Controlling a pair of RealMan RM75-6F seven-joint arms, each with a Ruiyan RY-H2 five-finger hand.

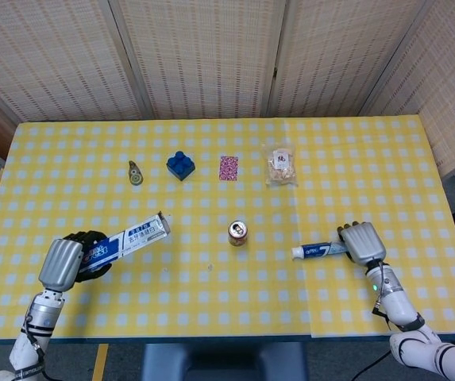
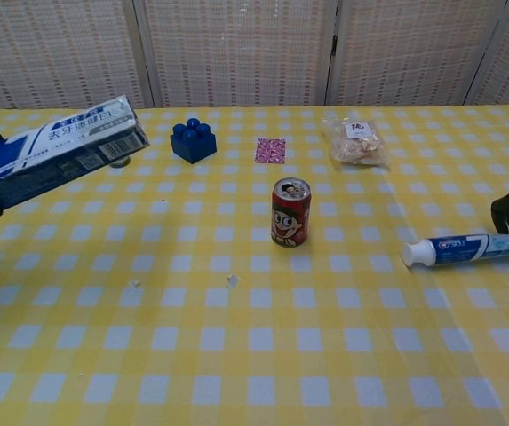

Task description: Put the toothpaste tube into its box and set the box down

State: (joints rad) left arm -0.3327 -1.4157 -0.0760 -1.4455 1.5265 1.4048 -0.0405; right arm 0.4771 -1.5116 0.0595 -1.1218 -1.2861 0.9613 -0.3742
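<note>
Toothpaste tube [image 1: 319, 249] lies flat on the yellow checked table [image 1: 211, 302], right of centre, white cap pointing toward the red drink can [image 1: 237, 232]. The right hand [image 1: 362, 242] sits over the tube's tail end with its fingers curled down around it; the chest view shows dark fingers [image 2: 503, 213] arched over the tube [image 2: 467, 248] at the frame edge. Whether the tube is lifted off the cloth cannot be told; it looks level with the table.

Toothpaste box [image 1: 129, 239] is gripped at its near end by the left hand [image 1: 67, 262], fingers wrapped around it. The box is held clear of the table, long axis slanting up and toward the centre, far end near the can but well apart from it. In the chest view the box [image 2: 54, 146] enters from the left edge, printed side facing up.

Along the far half of the table, left to right: a small round tape roll [image 1: 136, 173], a blue building block [image 1: 180, 165], a patterned pink square [image 1: 229, 167] and a clear snack bag [image 1: 280, 166]. Woven screen panels [image 1: 211, 55] stand behind the table.
</note>
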